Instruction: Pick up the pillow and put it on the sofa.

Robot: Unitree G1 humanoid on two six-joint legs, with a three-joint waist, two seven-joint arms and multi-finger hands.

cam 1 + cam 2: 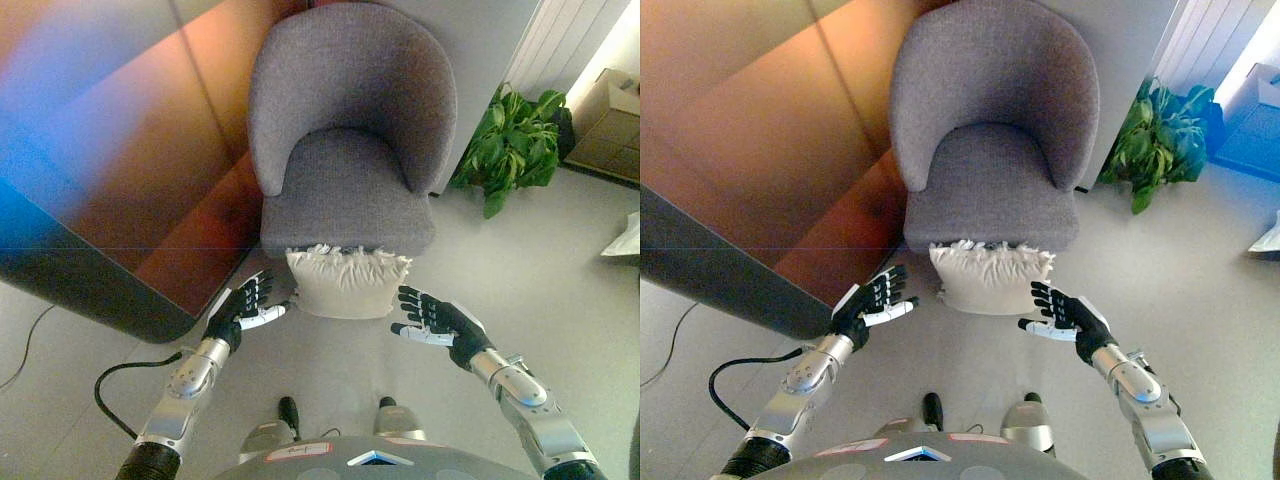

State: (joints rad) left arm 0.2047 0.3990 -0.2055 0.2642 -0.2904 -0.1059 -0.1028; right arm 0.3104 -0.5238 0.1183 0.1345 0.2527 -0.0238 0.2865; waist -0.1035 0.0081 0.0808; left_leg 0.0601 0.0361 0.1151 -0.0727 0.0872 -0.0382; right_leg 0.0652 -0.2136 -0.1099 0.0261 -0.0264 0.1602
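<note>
A cream pillow (pixel 347 283) with a fringed top edge leans on the floor against the front of a grey armchair (pixel 350 130), the sofa of the task. My left hand (pixel 243 308) is open just left of the pillow, its fingertips close to the pillow's lower left corner. My right hand (pixel 432 316) is open to the right of the pillow, a short gap away from it. Neither hand holds anything. The chair's seat (pixel 990 180) has nothing on it.
A dark wooden table or counter (pixel 120 170) fills the left side, its edge close to the chair and my left arm. A green potted plant (pixel 515 140) stands right of the chair, with a small drawer cabinet beside it.
</note>
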